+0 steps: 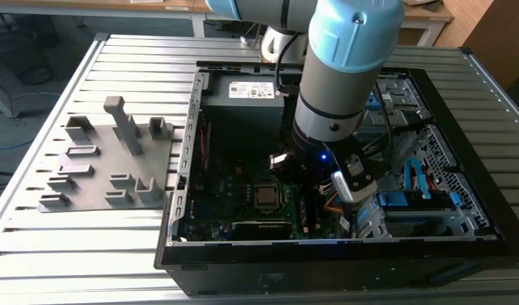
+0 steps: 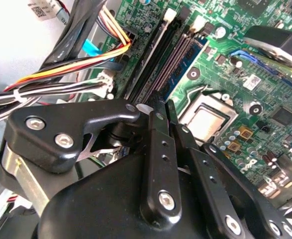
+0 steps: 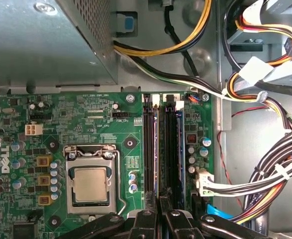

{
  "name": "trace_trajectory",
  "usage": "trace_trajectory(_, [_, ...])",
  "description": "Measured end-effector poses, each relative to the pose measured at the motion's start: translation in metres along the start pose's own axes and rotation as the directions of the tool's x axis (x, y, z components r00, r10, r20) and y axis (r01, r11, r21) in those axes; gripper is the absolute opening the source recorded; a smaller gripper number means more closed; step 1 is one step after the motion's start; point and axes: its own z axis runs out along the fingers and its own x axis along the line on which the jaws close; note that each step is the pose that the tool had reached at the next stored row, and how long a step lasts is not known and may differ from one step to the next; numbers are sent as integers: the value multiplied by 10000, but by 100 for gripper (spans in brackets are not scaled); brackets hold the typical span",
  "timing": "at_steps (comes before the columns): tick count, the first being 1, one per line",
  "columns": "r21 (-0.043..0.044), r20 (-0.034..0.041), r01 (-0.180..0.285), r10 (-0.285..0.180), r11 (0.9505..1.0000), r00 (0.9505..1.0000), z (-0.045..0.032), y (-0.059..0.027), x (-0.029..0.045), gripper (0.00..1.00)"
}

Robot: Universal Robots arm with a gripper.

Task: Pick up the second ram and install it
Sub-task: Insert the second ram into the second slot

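While the arm [image 1: 337, 70] reaches down into the open computer case [image 1: 462, 95], its grey body hides much of the board beneath in the exterior view, and the tool [image 3: 160, 211] appears in both wrist views as black linkages pressed close together over the memory slots [image 3: 161, 149]. Its fingers look clenched with almost no gap, yet what sits between them is covered, so whether they grip the second ram cannot be told. No loose stick can be made out; dark strips lie in the slots beside the processor socket [image 3: 90, 184]. The case rests on a ribbed metal table [image 1: 89, 254], with a grey fixture tray [image 1: 107, 162] at the exterior view's left. Bundled cables [image 3: 265, 174] crowd just beside the slots.
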Motion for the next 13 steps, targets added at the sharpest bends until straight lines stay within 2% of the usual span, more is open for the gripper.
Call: trace_trajectory(13, [-11, -1, 255, -255, 9997, 9997, 2, 26, -8, 14])
